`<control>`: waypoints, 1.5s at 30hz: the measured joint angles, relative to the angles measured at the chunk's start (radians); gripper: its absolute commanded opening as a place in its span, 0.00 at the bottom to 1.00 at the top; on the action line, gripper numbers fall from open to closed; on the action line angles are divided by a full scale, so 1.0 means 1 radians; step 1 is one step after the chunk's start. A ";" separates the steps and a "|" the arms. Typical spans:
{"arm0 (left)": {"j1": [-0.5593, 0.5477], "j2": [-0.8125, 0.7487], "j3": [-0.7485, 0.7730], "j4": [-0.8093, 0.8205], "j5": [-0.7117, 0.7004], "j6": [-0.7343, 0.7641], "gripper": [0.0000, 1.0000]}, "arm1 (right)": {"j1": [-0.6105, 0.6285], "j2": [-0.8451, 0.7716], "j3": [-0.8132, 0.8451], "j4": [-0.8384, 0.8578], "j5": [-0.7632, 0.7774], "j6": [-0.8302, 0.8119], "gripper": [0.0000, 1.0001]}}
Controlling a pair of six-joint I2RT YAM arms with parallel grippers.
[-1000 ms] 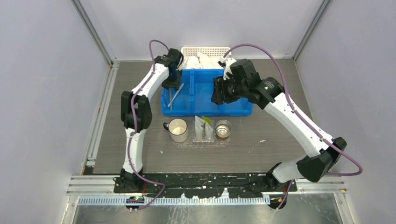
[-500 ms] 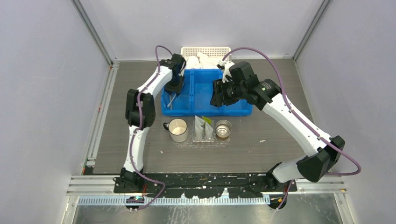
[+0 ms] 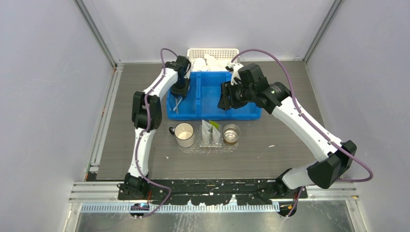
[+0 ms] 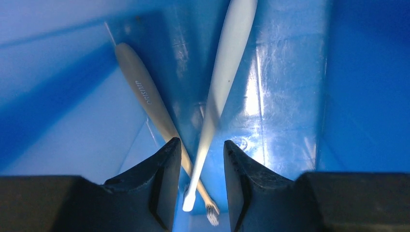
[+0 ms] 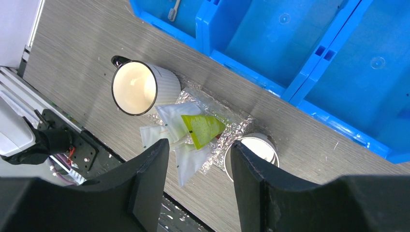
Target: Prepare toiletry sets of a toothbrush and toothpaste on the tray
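Well, my left fingers (image 4: 164, 174) sat spread astride a toothbrush (image 4: 225, 72) in the blue bin (image 4: 290, 96); closing was next. Right fingers (image 5: 152, 179) gaped, empty.

A grey wood-grain table (image 3: 285, 140) carries a blue bin (image 3: 212, 116) at its middle. A white perforated basket (image 3: 213, 51) touches the bin's far side. Just in front of the bin lies a clear tray (image 3: 208, 149), with a white mug (image 3: 184, 134) at its left end and a metal cup (image 3: 231, 133) at its right; whether they stand on the tray is unclear.
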 measured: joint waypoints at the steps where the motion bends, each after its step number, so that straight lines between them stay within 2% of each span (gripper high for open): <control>1: 0.000 0.007 0.002 0.000 0.001 0.002 0.37 | -0.001 0.000 -0.001 0.003 0.000 0.000 0.56; 14: 0.004 0.022 0.005 0.010 0.013 0.000 0.27 | -0.004 0.000 -0.033 0.019 -0.010 0.000 0.55; 19: 0.005 0.023 0.001 0.013 0.020 -0.005 0.40 | -0.006 0.000 -0.047 0.025 -0.017 0.001 0.55; 24: 0.005 0.005 -0.067 0.100 0.026 -0.025 0.42 | -0.008 0.000 -0.057 0.028 -0.026 0.002 0.56; 28: 0.005 -0.054 -0.175 0.169 0.027 -0.040 0.30 | -0.008 0.000 -0.068 0.034 -0.030 0.002 0.55; 30: 0.005 -0.063 -0.192 0.182 0.027 -0.048 0.18 | -0.008 0.000 -0.070 0.034 -0.031 0.002 0.55; 33: 0.005 -0.065 -0.196 0.186 0.027 -0.054 0.11 | -0.008 0.000 -0.072 0.035 -0.031 0.002 0.55; 41: 0.004 -0.068 -0.183 0.150 0.029 -0.069 0.14 | -0.008 0.000 -0.078 0.036 -0.033 0.005 0.55; 45: 0.005 -0.071 -0.117 0.039 -0.002 -0.079 0.15 | -0.008 0.000 -0.079 0.039 -0.037 0.006 0.55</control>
